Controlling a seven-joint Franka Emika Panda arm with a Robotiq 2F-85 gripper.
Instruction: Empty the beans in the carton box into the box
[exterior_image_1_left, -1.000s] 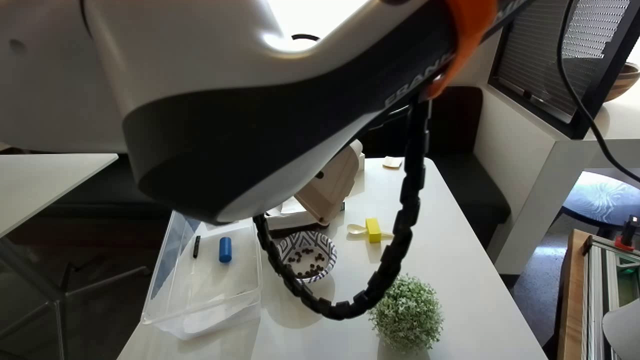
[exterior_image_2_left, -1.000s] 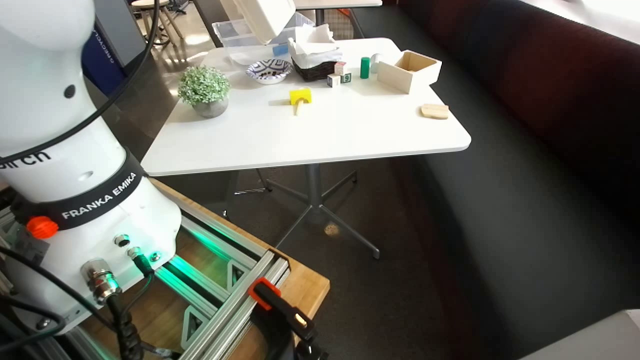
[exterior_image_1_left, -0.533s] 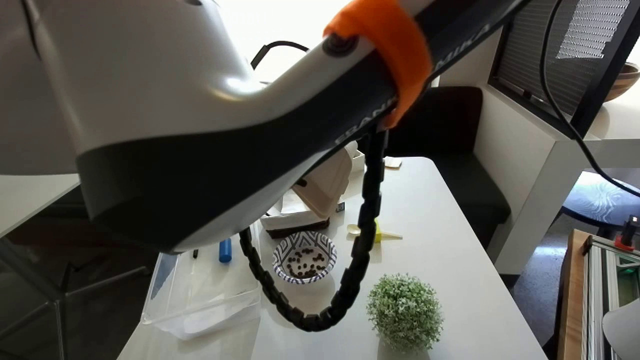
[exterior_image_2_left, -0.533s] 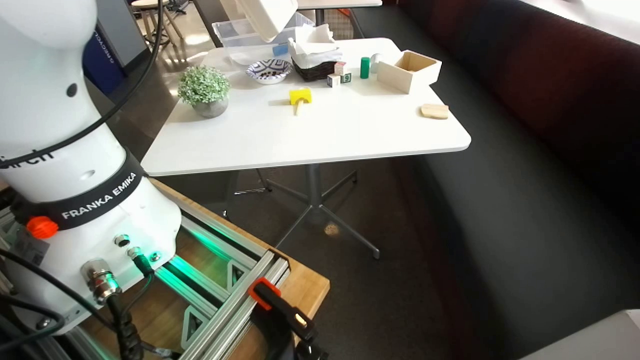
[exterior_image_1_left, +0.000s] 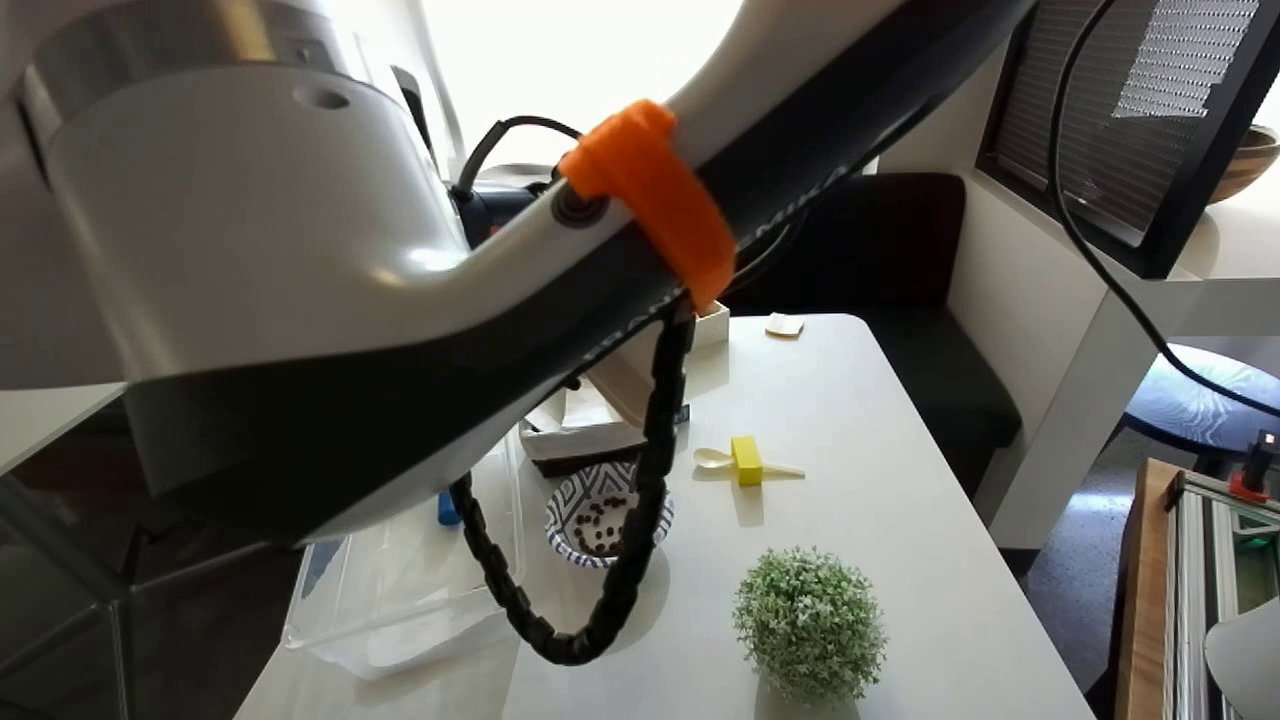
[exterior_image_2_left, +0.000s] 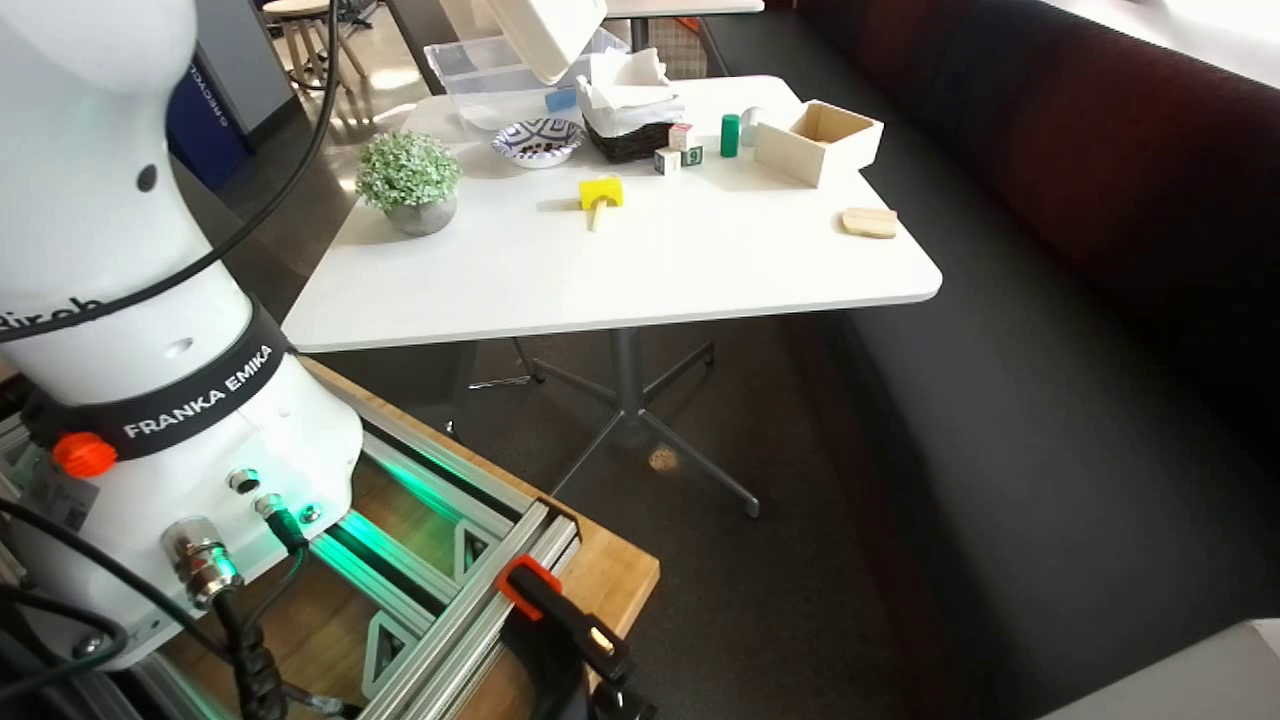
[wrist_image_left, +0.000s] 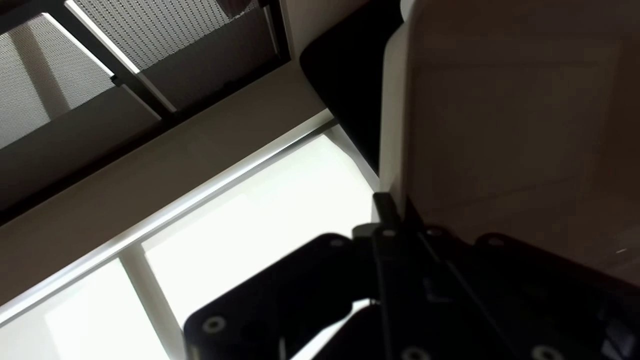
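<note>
The beige carton box (exterior_image_2_left: 550, 35) is held tilted in the air near the back of the table. In an exterior view only a strip of the carton box (exterior_image_1_left: 624, 384) shows past the arm. In the wrist view my gripper (wrist_image_left: 400, 210) is shut on the thin edge of the carton box (wrist_image_left: 392, 125); its inside is dark there. The gripper is hidden or out of frame in both exterior views. Several dark beans (exterior_image_1_left: 598, 527) lie in the patterned bowl (exterior_image_1_left: 572, 493), also seen in an exterior view (exterior_image_2_left: 508, 147). Whether beans are in the carton box cannot be seen.
A clear plastic bin (exterior_image_1_left: 400, 610) with a blue cylinder (exterior_image_1_left: 447, 510) stands beside the bowl. A dark basket with white paper (exterior_image_2_left: 625, 110), letter blocks (exterior_image_2_left: 670, 160), a green cylinder (exterior_image_2_left: 730, 135), a wooden box (exterior_image_2_left: 795, 155), a yellow block (exterior_image_1_left: 746, 460) and a plant (exterior_image_1_left: 810, 625) are around.
The arm has swung left and down in an exterior view and covers more of the carton box. In an exterior view the held carton box has shifted slightly right. The bowl has not moved.
</note>
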